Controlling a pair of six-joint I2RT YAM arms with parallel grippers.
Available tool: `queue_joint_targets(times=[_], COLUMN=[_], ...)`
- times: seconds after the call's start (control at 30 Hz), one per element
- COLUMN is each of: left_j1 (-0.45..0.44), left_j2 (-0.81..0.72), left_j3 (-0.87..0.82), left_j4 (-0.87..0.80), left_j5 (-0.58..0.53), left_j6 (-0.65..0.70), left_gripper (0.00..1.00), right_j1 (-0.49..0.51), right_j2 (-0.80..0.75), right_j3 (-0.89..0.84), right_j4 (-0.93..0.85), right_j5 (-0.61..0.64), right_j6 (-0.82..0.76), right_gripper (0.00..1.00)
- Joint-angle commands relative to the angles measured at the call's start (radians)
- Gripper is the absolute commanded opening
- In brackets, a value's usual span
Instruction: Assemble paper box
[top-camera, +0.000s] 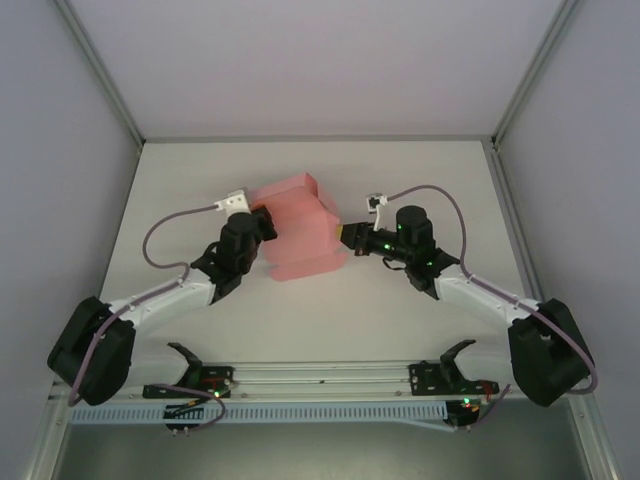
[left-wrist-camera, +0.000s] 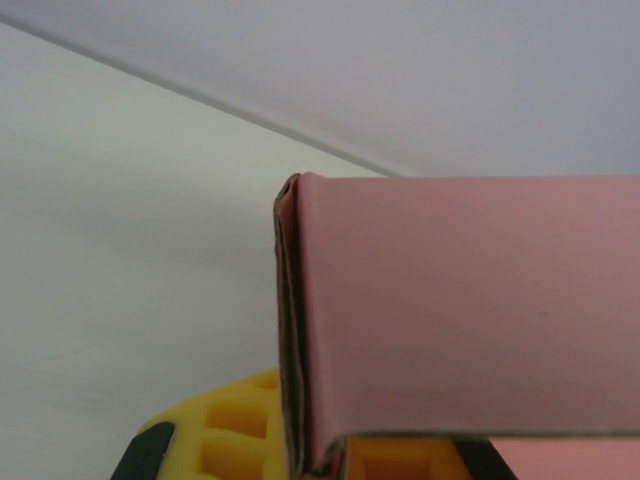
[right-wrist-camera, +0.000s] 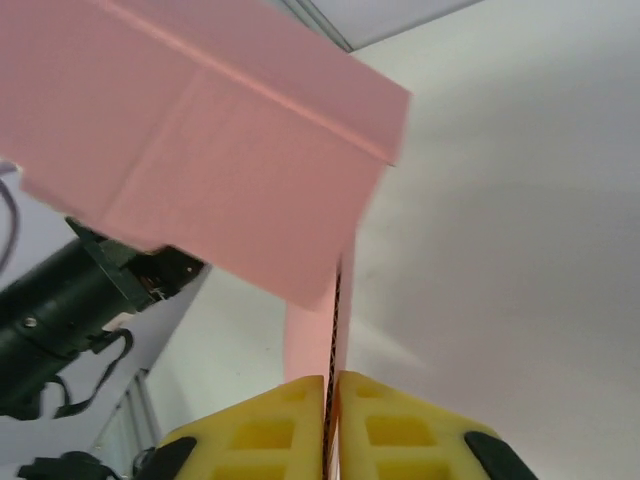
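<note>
Bolted at the near edge, the left arm (top-camera: 160, 298) and right arm (top-camera: 480, 292) reach over the white desk (top-camera: 330, 320) toward its middle. The pink paper box (top-camera: 300, 228) lies between them, partly formed. Whether it rests on the desk or is lifted clear cannot be told. From above, the card shows folded walls and a raised far panel, but it reads as an open, uneven shell, not a closed box. The left claw (top-camera: 262, 224) is pressed together on the box's left side, with a doubled wall edge caught between its pads in the wrist view. The right claw (top-camera: 350, 237) is likewise closed, its yellow pads (right-wrist-camera: 400, 440) pinching a thin flap on the right. The main creases look done; squaring the walls and tucking the last flaps appear to be left.
</note>
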Motion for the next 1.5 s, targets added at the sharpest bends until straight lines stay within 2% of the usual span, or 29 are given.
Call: queue_joint_targets(times=[0.0, 0.1, 0.23, 0.3, 0.37, 0.4, 0.43, 0.5, 0.57, 0.63, 0.7, 0.77, 0.8, 0.87, 0.93, 1.03, 1.17, 1.47], left_j1=[0.035, 0.062, 0.079, 0.090, 0.092, 0.094, 0.095, 0.095, 0.095, 0.095, 0.096, 0.095, 0.096, 0.095, 0.095, 0.093, 0.092, 0.088], left_j2=[-0.063, -0.092, -0.103, -0.103, -0.107, -0.112, -0.119, -0.134, -0.145, -0.138, -0.126, -0.119, -0.119, -0.128, -0.130, -0.125, -0.110, -0.077], left_j3=[-0.064, -0.086, -0.087, -0.086, -0.082, -0.078, -0.079, -0.075, -0.045, -0.010, 0.017, 0.024, 0.018, 0.005, 0.006, 0.017, 0.026, 0.042], left_j4=[0.191, 0.259, 0.318, 0.337, 0.332, 0.317, 0.310, 0.278, 0.192, 0.095, 0.011, -0.029, -0.033, -0.033, -0.045, -0.067, -0.089, -0.096], left_j5=[0.115, 0.200, 0.304, 0.334, 0.345, 0.344, 0.345, 0.342, 0.339, 0.339, 0.342, 0.354, 0.364, 0.384, 0.420, 0.476, 0.483, 0.490], left_j6=[-0.026, -0.014, -0.018, -0.030, -0.017, -0.013, -0.003, 0.017, 0.054, 0.101, 0.138, 0.166, 0.178, 0.185, 0.197, 0.221, 0.236, 0.231], left_gripper=[0.00, 0.00, 0.00, 0.00, 0.00, 0.00, 0.00, 0.00, 0.00, 0.00, 0.00, 0.00, 0.00, 0.00, 0.00, 0.00, 0.00, 0.00], right_j1=[-0.031, -0.054, -0.058, -0.058, -0.074, -0.083, -0.090, -0.092, -0.087, -0.081, -0.081, -0.084, -0.085, -0.087, -0.095, -0.093, -0.085, -0.018], right_j2=[-0.055, -0.056, 0.010, 0.055, 0.071, 0.067, 0.052, -0.007, -0.083, -0.152, -0.219, -0.275, -0.296, -0.316, -0.302, -0.243, -0.155, -0.027], right_j3=[-0.032, -0.048, -0.031, -0.034, -0.032, -0.028, -0.022, 0.014, 0.089, 0.154, 0.194, 0.219, 0.223, 0.240, 0.277, 0.327, 0.365, 0.416], right_j4=[0.272, 0.436, 0.590, 0.716, 0.725, 0.685, 0.606, 0.293, -0.094, -0.350, -0.483, -0.563, -0.583, -0.624, -0.681, -0.737, -0.775, -0.751], right_j5=[-0.132, -0.198, -0.260, -0.291, -0.298, -0.315, -0.318, -0.274, -0.165, -0.033, 0.050, 0.106, 0.129, 0.198, 0.211, 0.093, -0.066, -0.112], right_j6=[0.191, 0.344, 0.568, 0.636, 0.648, 0.609, 0.549, 0.343, 0.094, -0.083, -0.198, -0.308, -0.359, -0.425, -0.485, -0.590, -0.710, -0.777], right_gripper=[0.07, 0.00, 0.00, 0.00, 0.00, 0.03, 0.12, 0.25, 0.44, 0.53, 0.54, 0.66, 0.68, 0.68, 0.65, 0.62, 0.56, 0.51])
